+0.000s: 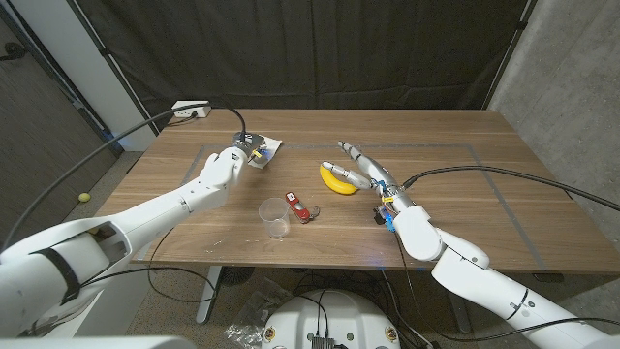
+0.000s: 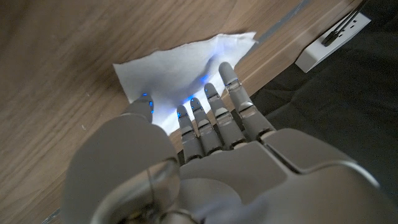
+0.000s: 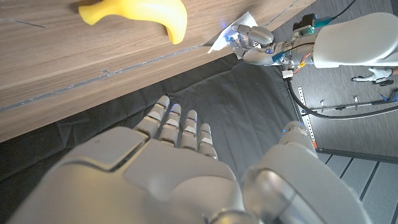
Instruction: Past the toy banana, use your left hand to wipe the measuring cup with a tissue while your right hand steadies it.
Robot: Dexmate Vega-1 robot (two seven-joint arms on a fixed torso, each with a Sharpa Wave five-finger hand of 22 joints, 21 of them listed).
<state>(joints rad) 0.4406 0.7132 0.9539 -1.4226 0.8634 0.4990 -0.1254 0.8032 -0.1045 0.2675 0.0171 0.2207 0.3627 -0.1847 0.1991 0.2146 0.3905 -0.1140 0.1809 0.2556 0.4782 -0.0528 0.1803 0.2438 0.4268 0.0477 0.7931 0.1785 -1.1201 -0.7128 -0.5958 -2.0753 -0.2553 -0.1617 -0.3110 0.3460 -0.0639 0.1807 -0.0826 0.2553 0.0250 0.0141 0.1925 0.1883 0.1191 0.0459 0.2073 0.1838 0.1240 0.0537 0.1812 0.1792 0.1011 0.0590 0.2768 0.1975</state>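
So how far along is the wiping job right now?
Nothing looks finished yet. In hand: the left hand is at the far edge with its fingers on the tissue, apparently about to pick it up. The right hand reaches out open beside the toy banana. Left: bring the tissue to the measuring cup, steady the untouched cup, and wipe.

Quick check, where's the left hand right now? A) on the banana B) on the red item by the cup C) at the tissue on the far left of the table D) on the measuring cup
C: the left hand reaches the white tissue, fingertips on it in the left wrist view, well apart from the measuring cup.
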